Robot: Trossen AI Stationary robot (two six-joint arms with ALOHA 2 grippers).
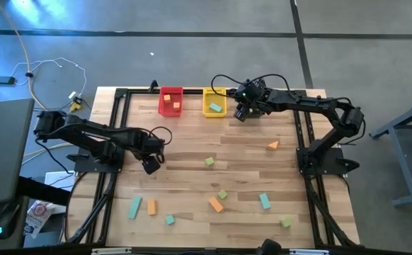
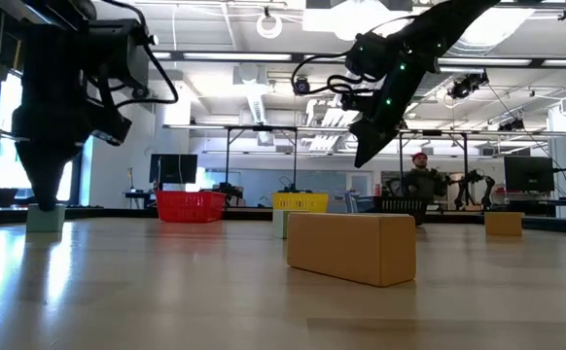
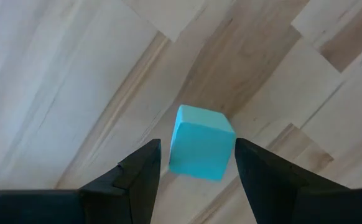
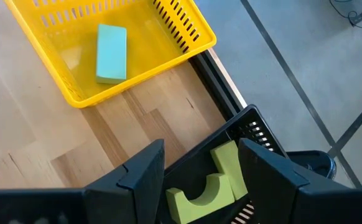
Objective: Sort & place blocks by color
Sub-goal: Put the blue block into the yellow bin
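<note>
1. The wooden tabletop (image 1: 192,145) carries loose blocks in orange, teal and light green, scattered mostly across its near half.
2. The red bin (image 1: 170,100) and the yellow bin (image 4: 168,37) stand side by side at the far edge; the yellow one holds a teal bar (image 4: 111,53).
3. The right hand (image 4: 199,165) hangs spread above a black bin (image 4: 255,134) containing green blocks (image 4: 215,180).
4. The left hand (image 3: 196,165) is open, fingers straddling a teal cube (image 3: 201,143) on the wood.
</note>
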